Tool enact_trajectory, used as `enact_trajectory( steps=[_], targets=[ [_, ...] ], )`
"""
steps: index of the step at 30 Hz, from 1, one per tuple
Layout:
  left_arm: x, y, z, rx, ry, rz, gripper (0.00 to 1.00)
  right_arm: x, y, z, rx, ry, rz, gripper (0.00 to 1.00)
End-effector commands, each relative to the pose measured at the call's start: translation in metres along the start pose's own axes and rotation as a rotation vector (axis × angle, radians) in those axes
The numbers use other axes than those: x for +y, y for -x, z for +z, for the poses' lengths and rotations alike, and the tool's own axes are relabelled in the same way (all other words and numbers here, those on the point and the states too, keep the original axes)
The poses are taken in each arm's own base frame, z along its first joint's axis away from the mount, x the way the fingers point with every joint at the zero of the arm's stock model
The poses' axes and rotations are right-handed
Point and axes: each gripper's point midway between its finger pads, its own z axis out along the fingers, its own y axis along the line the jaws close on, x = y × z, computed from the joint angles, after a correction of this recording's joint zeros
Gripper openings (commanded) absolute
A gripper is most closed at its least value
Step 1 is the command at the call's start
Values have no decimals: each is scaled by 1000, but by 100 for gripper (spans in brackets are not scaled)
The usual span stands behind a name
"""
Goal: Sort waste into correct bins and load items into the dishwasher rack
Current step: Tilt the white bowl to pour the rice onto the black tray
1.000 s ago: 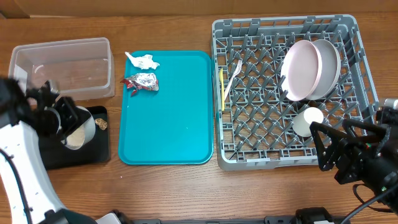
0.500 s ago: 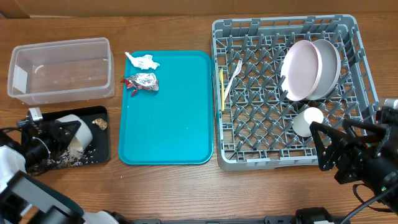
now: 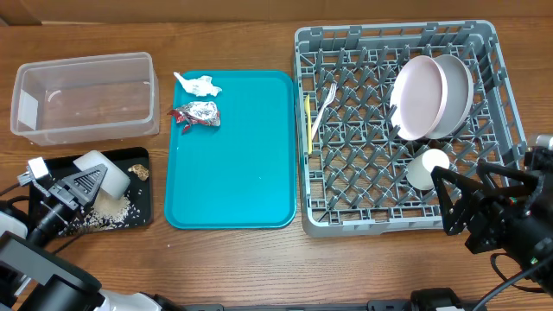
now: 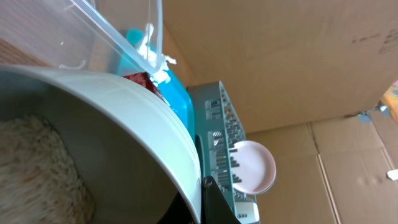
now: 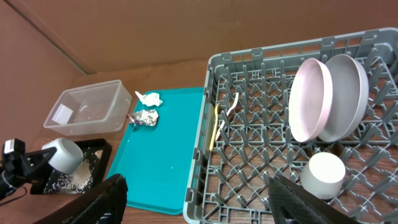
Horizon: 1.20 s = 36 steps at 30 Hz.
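My left gripper (image 3: 84, 183) is shut on the rim of the pale grey bowl (image 3: 105, 174), which lies tipped on its side over the black tray (image 3: 145, 216). Loose white rice (image 3: 109, 207) lies on that tray, and some rice (image 4: 31, 171) is still inside the bowl (image 4: 124, 137). A small brown lump (image 3: 139, 173) sits at the tray's far right corner. The paper scrap (image 3: 198, 85) and the foil wrapper (image 3: 197, 113) lie on the teal tray (image 3: 242, 164). My right gripper (image 3: 467, 197) is open and empty over the rack's near right corner (image 5: 199, 211).
The clear tub (image 3: 86, 95) stands behind the black tray. The grey rack (image 3: 363, 186) holds two plates (image 3: 430, 95) on edge, a white cup (image 3: 429, 168), a white fork (image 3: 324, 102) and a yellow spoon (image 3: 308, 121).
My left arm has swung down and to the left, tipping the bowl over the black tray. Rice has spilled onto the tray. The right arm has not moved.
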Motion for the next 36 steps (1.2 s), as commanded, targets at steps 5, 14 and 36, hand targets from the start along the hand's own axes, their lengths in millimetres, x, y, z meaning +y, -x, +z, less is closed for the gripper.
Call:
enact_trajectory(
  steps=[5, 14, 36],
  targets=[
    [-17, -6, -4, -39, -70, 112, 4, 0, 3, -1, -15, -2, -2, 77],
    [-24, 1, -18, -118, -93, 110, 5, 0, 2, -1, -11, -3, 0, 77],
    [-107, -33, -22, -64, -67, 367, 4, 4, 15, -2, -65, 15, 0, 76]
  ],
)
